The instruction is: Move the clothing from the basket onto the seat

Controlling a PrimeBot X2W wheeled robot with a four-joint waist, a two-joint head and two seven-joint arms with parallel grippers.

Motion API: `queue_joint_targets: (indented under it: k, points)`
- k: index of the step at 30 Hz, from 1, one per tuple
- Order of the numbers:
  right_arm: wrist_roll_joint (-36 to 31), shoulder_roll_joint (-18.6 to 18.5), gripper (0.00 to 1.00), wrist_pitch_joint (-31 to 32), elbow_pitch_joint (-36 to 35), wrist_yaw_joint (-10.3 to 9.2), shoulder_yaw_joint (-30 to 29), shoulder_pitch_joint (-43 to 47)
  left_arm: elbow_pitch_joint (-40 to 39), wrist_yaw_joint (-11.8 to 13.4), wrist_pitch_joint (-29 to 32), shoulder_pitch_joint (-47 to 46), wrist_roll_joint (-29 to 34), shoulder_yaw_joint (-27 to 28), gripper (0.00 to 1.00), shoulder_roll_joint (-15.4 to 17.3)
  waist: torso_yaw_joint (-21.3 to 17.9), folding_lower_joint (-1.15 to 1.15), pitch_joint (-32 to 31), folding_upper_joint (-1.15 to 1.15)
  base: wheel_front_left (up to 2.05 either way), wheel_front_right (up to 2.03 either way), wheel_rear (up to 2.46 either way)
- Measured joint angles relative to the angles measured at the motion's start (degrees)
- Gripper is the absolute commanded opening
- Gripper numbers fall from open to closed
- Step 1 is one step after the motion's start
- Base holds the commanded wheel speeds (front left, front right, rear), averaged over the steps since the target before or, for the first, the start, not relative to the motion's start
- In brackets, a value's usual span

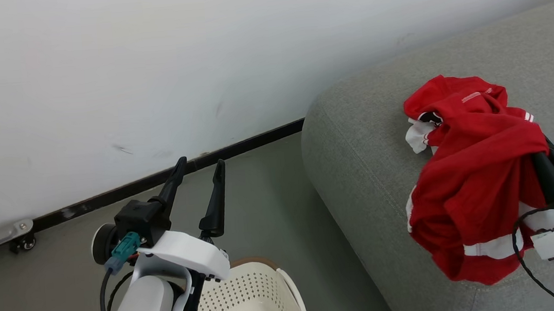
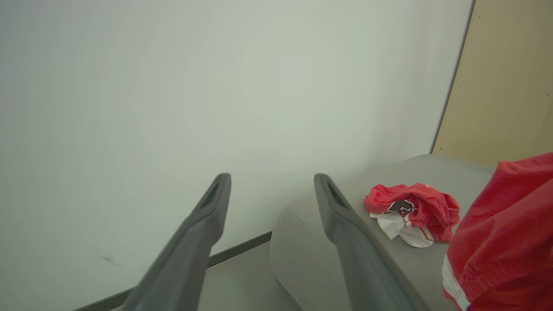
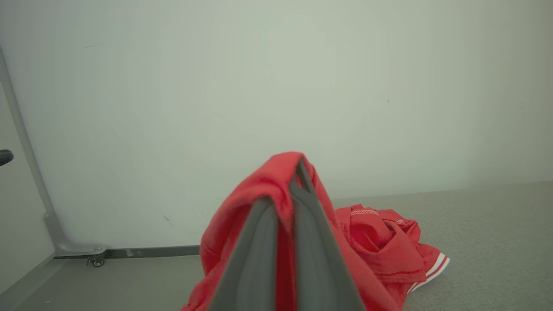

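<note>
right gripper [image 3: 300, 172] clamped on a red jersey [image 1: 474, 185] at the frame's right, seat [image 1: 353, 135] directly beneath it; left gripper [image 1: 201, 162] gapes empty by the basket [image 1: 262, 293], lower left.

The clothing [image 1: 473, 176] is thin matt cloth, the seat [image 1: 353, 135] coarse fabric, the basket [image 1: 253, 298] smooth plastic.

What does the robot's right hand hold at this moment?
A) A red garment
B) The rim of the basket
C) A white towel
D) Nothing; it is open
A: in the right wrist view the right hand is shut, with a red garment pinched in it and draping down around it.
</note>
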Motion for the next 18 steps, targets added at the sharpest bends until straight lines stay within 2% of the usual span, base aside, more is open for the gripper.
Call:
queue_joint_targets:
  k: [7, 12, 18]
  points:
    - [-4.4, 0.9, 0.00, 0.0, -3.5, 0.00, -0.8, 1.3, -0.5, 0.1, 0.0, 0.1, 0.0, 0.7, 1.00, 0.0, -2.9, 0.00, 0.3, 0.00, 0.00, 0.00, 0.00]
    - [-5.4, 0.5, 0.00, 0.1, -6.1, 0.01, 1.4, 0.5, -1.2, 0.9, 0.0, 1.0, 0.0, 1.7, 1.00, 0.3, -4.5, 0.01, 0.6, 0.00, 0.00, 0.00, 0.00]
    - [-5.3, -1.5, 0.00, 1.6, -7.8, 0.00, 2.5, -7.5, -2.8, 2.3, 0.0, 2.2, 0.5, 3.5, 1.00, 1.1, -5.5, 0.00, 1.6, 0.00, 0.00, 0.00, 0.00]
